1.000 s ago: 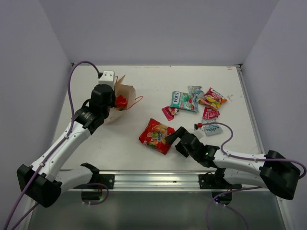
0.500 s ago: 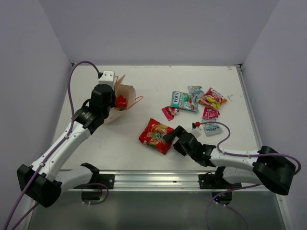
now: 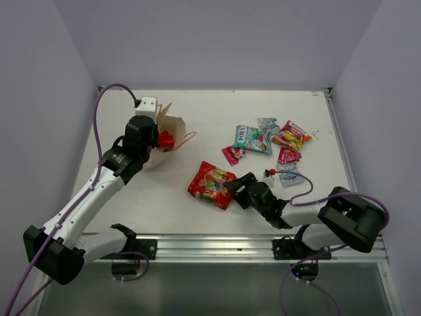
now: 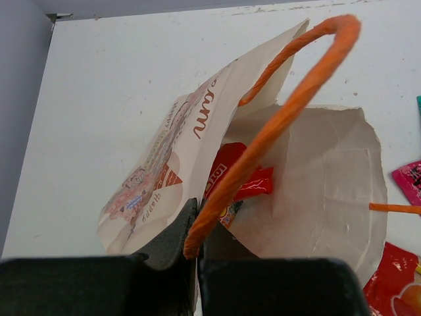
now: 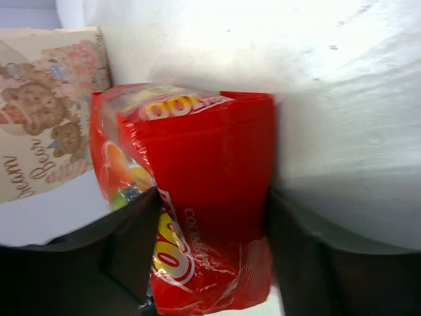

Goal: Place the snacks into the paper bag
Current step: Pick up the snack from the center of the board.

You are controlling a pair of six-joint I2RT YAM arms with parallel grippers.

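Change from the earlier view: the right arm has swung further left over the near part of the white matte counter (image 3: 164, 191). The right fingers (image 3: 231, 187) (image 5: 131, 253) have narrowed from their widest setting. The large red glossy plastic packet (image 3: 212, 184) (image 5: 210, 158) has slid slightly left. The left arm and the bag are unchanged.

The large red glossy plastic packet is a crinkled, roughly rectangular pouch with fruit print. It lies flat on the counter, near the centre. The right fingers stand moderately wide and straddle its right-hand edge.

Further right, the remaining snacks lie in a loose cluster. They include a magenta foil packet (image 3: 230, 155), a teal-white "FOX'S" packet (image 3: 251, 139) and a multicoloured packet (image 3: 291, 135).

At the far left, the cream paper bag (image 3: 172, 128) (image 4: 329, 171) has a cartoon bear print and thin orange twisted-cord handles (image 4: 289, 99). It leans with its mouth open towards the right. A small red packet (image 3: 166, 139) (image 4: 238, 176) sits inside it. The left fingers (image 3: 150, 142) (image 4: 168, 245) are fully closed, pinching the bag's near wall and one cord handle.
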